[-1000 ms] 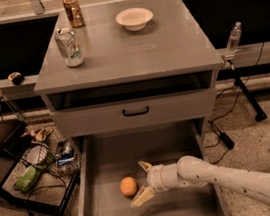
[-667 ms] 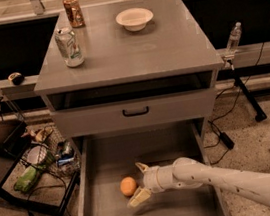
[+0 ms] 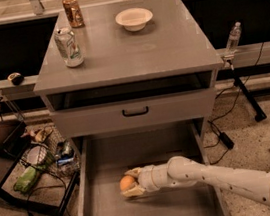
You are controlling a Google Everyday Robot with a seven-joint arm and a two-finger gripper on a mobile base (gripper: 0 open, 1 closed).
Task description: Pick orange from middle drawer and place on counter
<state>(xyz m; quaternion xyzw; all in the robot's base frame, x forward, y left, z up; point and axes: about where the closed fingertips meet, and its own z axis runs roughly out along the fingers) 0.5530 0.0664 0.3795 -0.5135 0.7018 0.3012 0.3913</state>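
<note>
The orange (image 3: 126, 182) lies on the floor of the open middle drawer (image 3: 147, 153), left of centre. My gripper (image 3: 130, 183) reaches in from the right on a white arm (image 3: 211, 175). Its two cream fingers (image 3: 133, 172) sit above and below the orange and close against it. The orange still rests on the drawer floor. The counter (image 3: 156, 46) is the grey top of the cabinet, above the drawers.
On the counter stand a silver can (image 3: 68, 47), a brown can (image 3: 73, 10) and a cream-white bowl (image 3: 134, 18). The drawer front with a black handle (image 3: 135, 112) overhangs the back of the open drawer. A wire basket with clutter (image 3: 46, 158) stands to the left.
My gripper has slid left over the drawer floor until its fingers surround the orange, and the fingers have drawn closer together. The orange has hardly moved.
</note>
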